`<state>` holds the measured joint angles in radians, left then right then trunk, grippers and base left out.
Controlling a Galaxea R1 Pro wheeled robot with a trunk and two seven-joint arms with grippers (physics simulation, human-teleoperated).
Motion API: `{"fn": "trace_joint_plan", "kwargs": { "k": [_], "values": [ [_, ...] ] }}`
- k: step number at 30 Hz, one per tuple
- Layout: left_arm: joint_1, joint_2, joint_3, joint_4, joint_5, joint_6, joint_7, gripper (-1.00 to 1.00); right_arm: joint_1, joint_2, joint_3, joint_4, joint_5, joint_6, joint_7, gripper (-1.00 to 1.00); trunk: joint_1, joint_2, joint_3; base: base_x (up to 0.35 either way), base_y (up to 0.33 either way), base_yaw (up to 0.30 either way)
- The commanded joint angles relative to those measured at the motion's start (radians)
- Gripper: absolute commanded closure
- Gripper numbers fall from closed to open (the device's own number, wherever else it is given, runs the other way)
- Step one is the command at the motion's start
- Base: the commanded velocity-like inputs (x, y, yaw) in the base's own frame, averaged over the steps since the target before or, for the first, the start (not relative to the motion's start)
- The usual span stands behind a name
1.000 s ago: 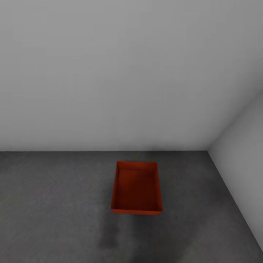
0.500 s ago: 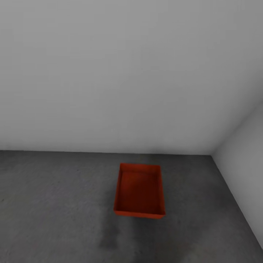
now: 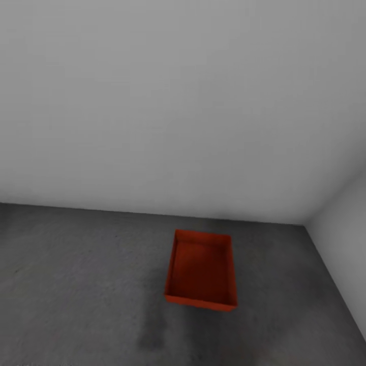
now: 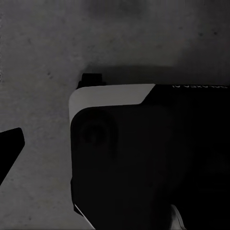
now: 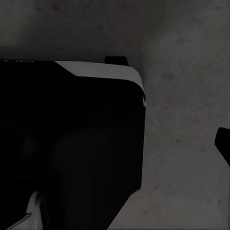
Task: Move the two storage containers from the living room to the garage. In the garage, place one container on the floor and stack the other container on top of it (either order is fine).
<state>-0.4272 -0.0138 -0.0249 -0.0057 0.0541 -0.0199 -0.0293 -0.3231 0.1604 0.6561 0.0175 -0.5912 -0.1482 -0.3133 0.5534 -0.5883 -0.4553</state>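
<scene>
Slightly, the head camera has swung, so the wall-floor line now tilts and the container sits a little further toward 5 o'clock. Each wrist view shows one dark fingertip (image 4: 9,143) over concrete beside the robot's black-and-white base (image 4: 143,158); whether either gripper is spread or pressed together I cannot tell. One thin-walled, lidless orange-red rectangular storage container (image 3: 202,269) rests empty on the mottled dark grey concrete floor (image 3: 76,284), near the pale grey walls' (image 3: 178,101) corner. Risk: driving off carelessly could nudge it.

Small white lettering on the robot's dark body (image 4: 143,158) reads GALAXEA.
</scene>
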Motion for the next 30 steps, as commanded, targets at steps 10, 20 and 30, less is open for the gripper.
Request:
{"fn": "trace_joint_plan", "kwargs": {
  "k": [10,20,30],
  "values": [
    [-0.001,0.000,-0.003,0.001,0.006,-0.002,-0.003,-1.00,-0.001,0.002,0.008,0.002,-0.011,0.001,0.012,-1.00,0.000,-0.001,0.007,0.000,0.000,0.031],
    [-0.001,0.000,-0.003,0.001,0.006,-0.002,-0.003,-1.00,-0.001,0.002,0.008,0.002,-0.012,0.001,0.014,-1.00,0.000,-0.001,0.022,0.000,0.000,0.000],
    [-0.001,0.000,-0.003,0.001,0.006,-0.003,-0.003,-1.00,-0.001,0.002,0.008,0.002,-0.012,0.001,0.014,-1.00,0.000,-0.001,0.038,0.000,0.000,0.000]
  ]
}}
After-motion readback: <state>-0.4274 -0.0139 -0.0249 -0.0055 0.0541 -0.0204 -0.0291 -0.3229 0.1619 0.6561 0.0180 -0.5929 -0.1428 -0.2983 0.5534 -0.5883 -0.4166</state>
